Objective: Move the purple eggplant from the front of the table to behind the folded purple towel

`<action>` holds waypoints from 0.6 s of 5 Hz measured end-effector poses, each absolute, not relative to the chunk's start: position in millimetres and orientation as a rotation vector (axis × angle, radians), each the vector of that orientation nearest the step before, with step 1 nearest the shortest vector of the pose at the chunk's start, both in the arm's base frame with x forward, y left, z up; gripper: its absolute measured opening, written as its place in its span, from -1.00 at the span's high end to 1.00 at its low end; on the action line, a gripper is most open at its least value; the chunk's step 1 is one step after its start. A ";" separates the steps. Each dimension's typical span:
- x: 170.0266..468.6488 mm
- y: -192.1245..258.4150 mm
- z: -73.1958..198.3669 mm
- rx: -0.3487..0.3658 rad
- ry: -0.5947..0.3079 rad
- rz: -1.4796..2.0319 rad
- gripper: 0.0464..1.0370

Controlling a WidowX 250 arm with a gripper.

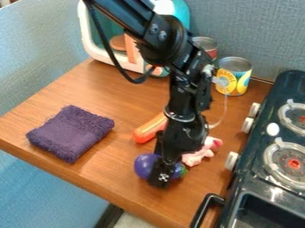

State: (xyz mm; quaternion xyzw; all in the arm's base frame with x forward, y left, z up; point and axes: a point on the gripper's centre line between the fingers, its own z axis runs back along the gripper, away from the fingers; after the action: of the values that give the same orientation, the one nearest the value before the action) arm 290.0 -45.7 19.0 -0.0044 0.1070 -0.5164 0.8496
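Cloth (70, 133) on L of bench (101, 173), stove (247, 180) at R; toy eggplant (145, 165) near front, w/ sausage (145, 132) behind it; 2 cans (234, 80) at back R.

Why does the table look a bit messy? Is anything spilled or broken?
I see nothing spilled or broken. The purple cloth just sits a little crooked on the wooden table. The pink thing beside the gripper looks oddly lumpy, but it's partly hidden, so I can't tell what it is.
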 end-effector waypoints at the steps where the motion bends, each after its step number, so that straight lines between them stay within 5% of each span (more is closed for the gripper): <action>1: 293.2 -18.7 63.0 -0.062 0.166 -0.935 -0.53; 3: 328.0 62.0 119.9 -0.114 0.076 -0.472 -0.53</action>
State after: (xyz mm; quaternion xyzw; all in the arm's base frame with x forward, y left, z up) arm 328.0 62.0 119.9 -0.0566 0.0377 -0.2336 0.9699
